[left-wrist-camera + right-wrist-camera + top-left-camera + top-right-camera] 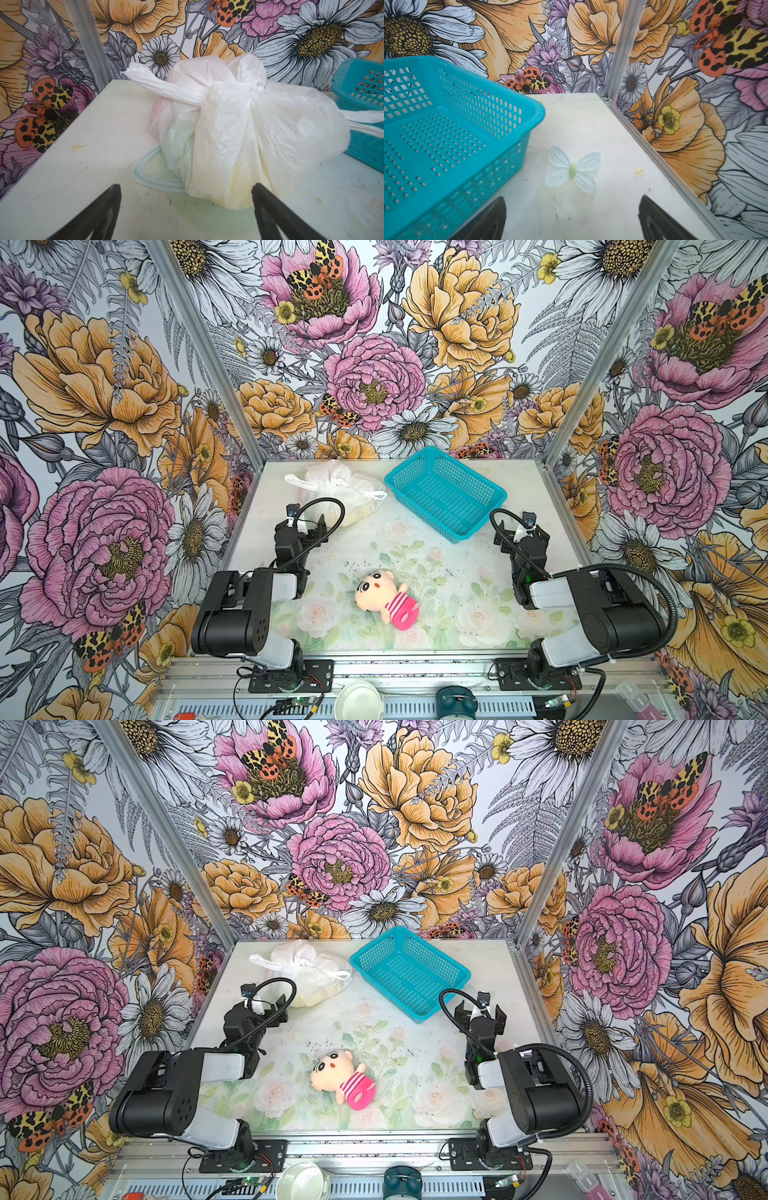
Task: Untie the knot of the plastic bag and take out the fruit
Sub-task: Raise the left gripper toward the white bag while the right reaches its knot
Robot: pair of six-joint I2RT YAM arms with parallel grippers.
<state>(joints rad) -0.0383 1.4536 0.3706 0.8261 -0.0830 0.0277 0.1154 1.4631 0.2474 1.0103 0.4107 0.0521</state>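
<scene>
While tied shut by the knot [226, 93], plastic bag [345, 485] near far left corner of the worktop [457, 572], just beside the basket [422, 511]. Jaws of left gripper [186, 187] spread wide before it; right gripper [572, 199] also wide, holding nothing.

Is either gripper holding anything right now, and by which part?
Nothing is held. The left gripper is open, facing the plastic bag, its knot tied; the right gripper is open beside the basket.
</scene>
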